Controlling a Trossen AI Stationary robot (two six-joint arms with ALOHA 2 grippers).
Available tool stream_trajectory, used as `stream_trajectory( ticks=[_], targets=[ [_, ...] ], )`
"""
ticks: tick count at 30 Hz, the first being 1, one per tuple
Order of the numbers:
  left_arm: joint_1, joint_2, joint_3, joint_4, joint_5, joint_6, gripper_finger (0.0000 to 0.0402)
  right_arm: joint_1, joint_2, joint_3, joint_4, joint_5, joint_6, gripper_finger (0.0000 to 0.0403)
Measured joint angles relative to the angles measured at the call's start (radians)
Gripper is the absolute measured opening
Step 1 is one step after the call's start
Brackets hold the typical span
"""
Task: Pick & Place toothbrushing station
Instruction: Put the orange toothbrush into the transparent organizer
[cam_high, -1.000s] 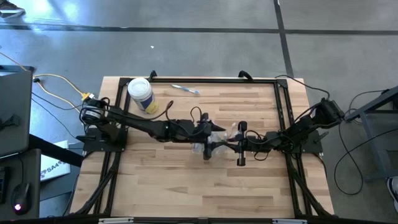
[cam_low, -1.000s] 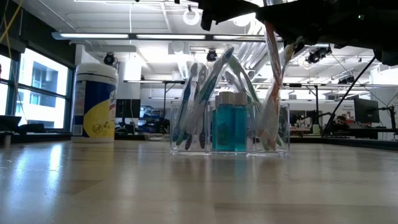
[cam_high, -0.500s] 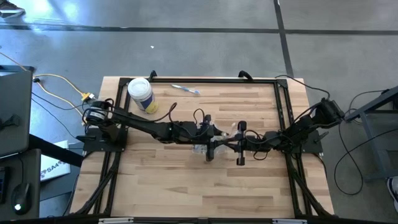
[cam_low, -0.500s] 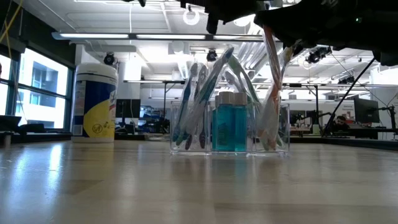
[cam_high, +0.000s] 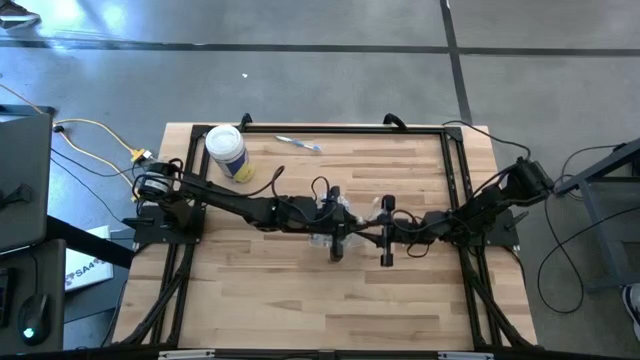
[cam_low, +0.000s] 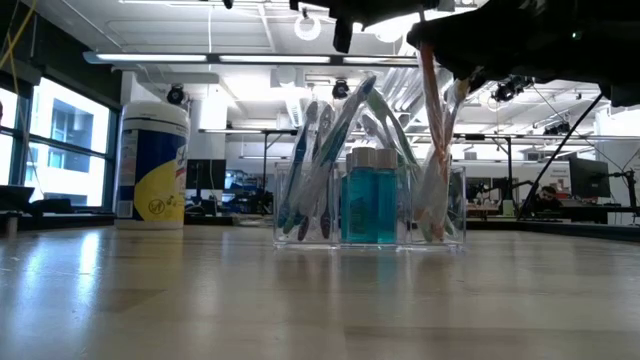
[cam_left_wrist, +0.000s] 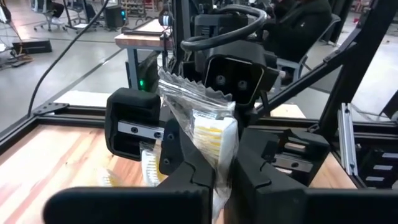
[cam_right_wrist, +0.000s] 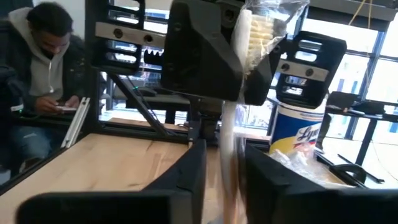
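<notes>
Mid-frame, the left gripper (cam_left_wrist: 221, 165) pinches a cellophane-wrapped yellow-bristled toothbrush (cam_left_wrist: 208, 127) above the clear plastic organizer (cam_low: 370, 205); the right gripper (cam_right_wrist: 222, 163) brackets its handle loosely. Placement remains.

**Crowded centre, open wood elsewhere**

Both grippers meet over the clear plastic three-compartment holder (cam_low: 370, 205), leaving little passage between them. Tall pastel-handled toothbrushes (cam_low: 325, 150) fan up beneath the left gripper (cam_high: 336, 222). Behind it, well apart, stands the white-lidded round canister with yellow label (cam_high: 227, 152). In front of both grippers the light wooden table (cam_high: 300, 300) lies open.
</notes>
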Motion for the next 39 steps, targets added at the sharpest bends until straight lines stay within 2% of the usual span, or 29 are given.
stream_trajectory(
  ticks=[6, 11, 15, 24, 35, 39],
  targets=[
    [0.000, 0.000, 0.000, -0.011, -0.002, -0.003, 0.0016, 0.021, 0.000, 0.000, -0.002, 0.013, -0.028, 0.0138],
    [0.000, -0.006, 0.000, -0.030, -0.008, -0.007, 0.0015, 0.060, -0.013, 0.000, -0.003, 0.076, -0.086, 0.0197],
    [0.000, -0.010, 0.001, -0.037, -0.008, -0.007, 0.0015, 0.098, -0.015, 0.000, 0.014, 0.144, -0.142, 0.0223],
    [0.001, -0.010, 0.001, -0.038, -0.006, -0.008, 0.0015, 0.111, -0.015, 0.000, 0.026, 0.150, -0.143, 0.0231],
    [0.000, -0.010, 0.000, -0.064, -0.001, -0.030, 0.0015, 0.006, -0.015, 0.000, 0.002, -0.095, 0.073, 0.0231],
    [0.000, -0.010, 0.000, -0.073, 0.000, -0.030, 0.0015, -0.010, -0.015, 0.000, 0.000, -0.135, 0.110, 0.0231]
  ],
)
